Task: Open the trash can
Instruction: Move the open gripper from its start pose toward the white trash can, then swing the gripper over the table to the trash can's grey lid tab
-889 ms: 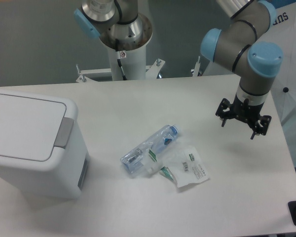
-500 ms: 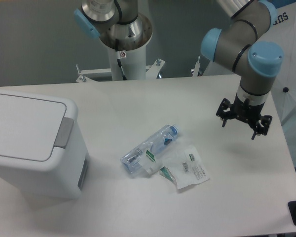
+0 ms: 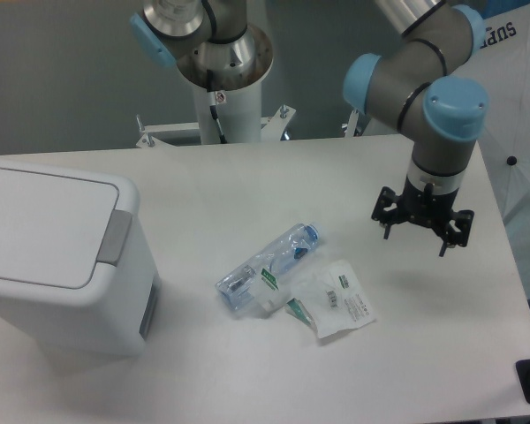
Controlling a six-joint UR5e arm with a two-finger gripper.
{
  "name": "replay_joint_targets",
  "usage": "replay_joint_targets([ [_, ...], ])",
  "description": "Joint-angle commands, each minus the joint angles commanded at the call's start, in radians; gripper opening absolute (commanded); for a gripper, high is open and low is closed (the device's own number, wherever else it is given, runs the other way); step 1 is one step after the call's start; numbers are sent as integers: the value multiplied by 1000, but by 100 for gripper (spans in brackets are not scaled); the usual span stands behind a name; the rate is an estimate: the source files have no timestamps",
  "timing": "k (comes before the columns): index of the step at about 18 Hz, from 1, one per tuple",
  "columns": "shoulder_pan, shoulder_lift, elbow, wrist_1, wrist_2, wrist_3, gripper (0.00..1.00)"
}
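Arm links smooth grey metal tubes, joints capped with rounded light-blue plastic covers; 2 blue caps visible above claw (image 3: 420,230), 1 more far left of claw on base joint. Black collar ring between blue-capped wrist and claw mount. Claw black, small, spindly, with thin prongs spreading outward. Base far left of claw: white cylindrical pedestal under wide silver flange, black cable running down pedestal front, small white label near cable top, bolts on white foot bracket.
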Motion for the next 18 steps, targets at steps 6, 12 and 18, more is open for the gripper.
replay_joint_targets([
  [6, -81, 37, 21, 3, -15, -286, 100],
  [12, -156, 100, 20, 6, -124, -462, 100],
  [18, -235, 126, 74, 5, -242, -560, 100],
])
